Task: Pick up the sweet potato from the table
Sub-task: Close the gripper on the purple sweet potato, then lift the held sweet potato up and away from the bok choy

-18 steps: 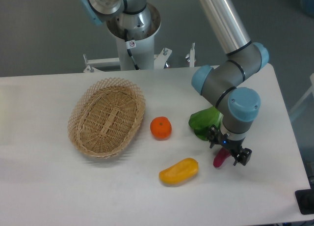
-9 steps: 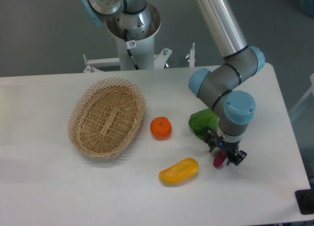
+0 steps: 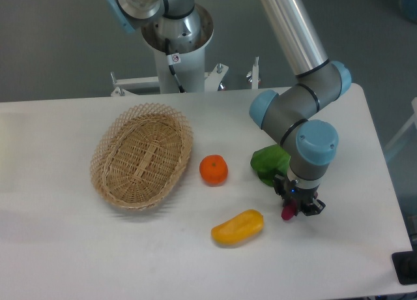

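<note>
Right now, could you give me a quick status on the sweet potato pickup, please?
Gripper down at the table, closed around the sweet potato. Only its magenta tip shows. Green vegetable close behind the gripper.

The black 2-finger gripper (image 3: 298, 207) is closed around the small magenta sweet potato (image 3: 287, 212) on the white table (image 3: 65, 248).

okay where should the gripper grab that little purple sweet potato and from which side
Probably from straight above, across its narrow middle. The sweet potato is slim and lies flat on the table, so its thin width suits the gripper, which already sits over it and hides most of it.
</note>
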Controlling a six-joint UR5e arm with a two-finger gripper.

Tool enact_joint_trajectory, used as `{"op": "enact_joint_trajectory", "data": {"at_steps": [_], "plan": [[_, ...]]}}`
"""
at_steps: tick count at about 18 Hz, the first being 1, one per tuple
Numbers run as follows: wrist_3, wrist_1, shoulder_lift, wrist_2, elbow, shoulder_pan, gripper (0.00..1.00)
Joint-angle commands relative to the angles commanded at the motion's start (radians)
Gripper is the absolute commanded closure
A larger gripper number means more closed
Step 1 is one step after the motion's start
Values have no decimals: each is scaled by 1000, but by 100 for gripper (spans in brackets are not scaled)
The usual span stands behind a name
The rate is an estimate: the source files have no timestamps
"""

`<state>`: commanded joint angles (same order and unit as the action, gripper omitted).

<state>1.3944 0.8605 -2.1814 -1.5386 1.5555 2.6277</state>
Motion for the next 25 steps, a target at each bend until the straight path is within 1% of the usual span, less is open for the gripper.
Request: {"op": "enact_joint_trajectory", "data": {"at_steps": [5, 6, 7, 9, 11, 12, 15, 18, 20, 25], "plan": [[8, 17, 9, 0, -35, 3, 70], [9, 37, 11, 0, -49, 3, 70], [11, 70, 14, 0, -69, 5, 70], [15, 155, 12, 0, -121, 6, 70], [15, 221, 11, 2, -166, 9, 70], [15, 241, 11, 2, -179, 11, 70], [15, 267, 14, 2, -204, 23, 70], [18, 330, 12, 3, -264, 40, 70], [38, 344, 6, 2, -294, 46, 70], [92, 347, -3, 2, -339, 67, 70]]}}
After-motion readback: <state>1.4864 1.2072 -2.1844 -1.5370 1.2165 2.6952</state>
